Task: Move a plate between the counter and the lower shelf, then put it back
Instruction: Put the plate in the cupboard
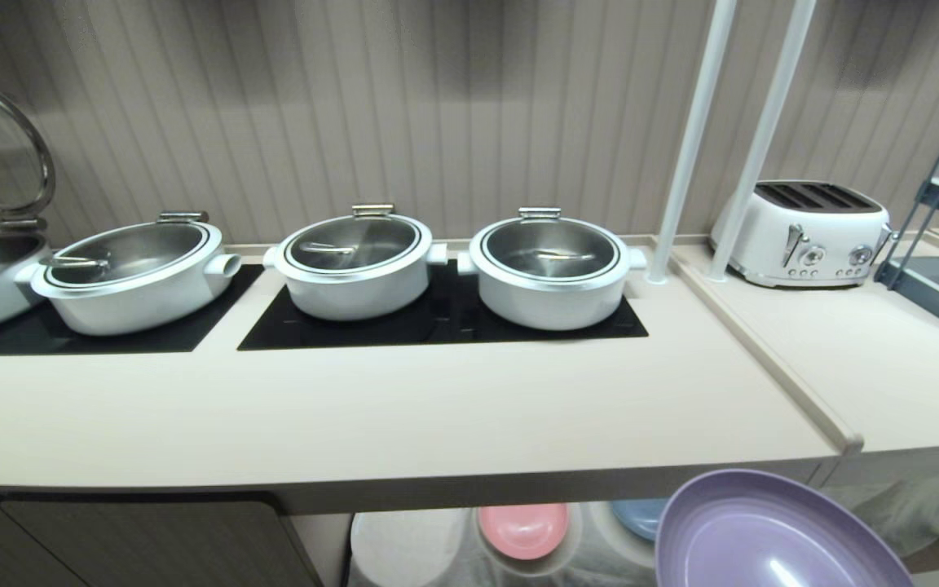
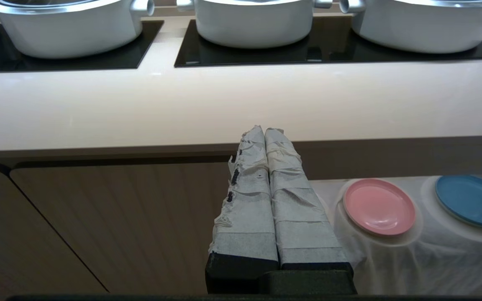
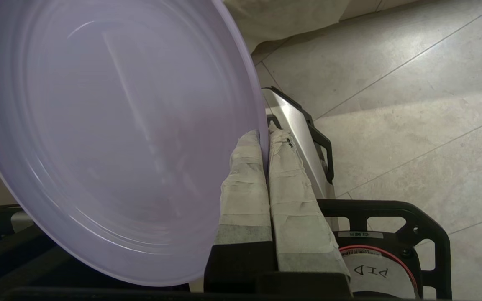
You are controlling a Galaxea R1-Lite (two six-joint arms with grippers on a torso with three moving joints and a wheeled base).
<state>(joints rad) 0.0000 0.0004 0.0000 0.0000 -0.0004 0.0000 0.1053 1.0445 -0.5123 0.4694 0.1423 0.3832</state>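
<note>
While the right gripper (image 3: 265, 140) is pinching the rim of the plate (image 1: 771, 534) between its taped fingers, clamped together on the thin edge, the lilac plate is hanging in the air at about five o'clock in the head view, below and in front of the tabletop (image 1: 388, 416) edge. It is resting neither on the tabletop nor on the lower shelf (image 1: 404, 542), where a pink plate (image 1: 523, 530) and a blue plate (image 1: 641, 515) are lying at about six o'clock under the overhang.

Judging by this, the carrying step is in hand: the plate is travelling between the two levels, though which leg of the trip cannot be told from here. The next move is calling for keeping the grip firm on that narrow rim and clearing the thick front edge, either lifting over it or tucking beneath it, without knocking the plates lying below.

Being round, the plate has no long axis; it is tilting, its hollow face turning up and towards the robot, the held edge at the low side.

Parked low before the cabinet front (image 2: 98, 217), the left gripper (image 2: 265, 130) is idling with its fingers pressed together, holding nothing.
</note>
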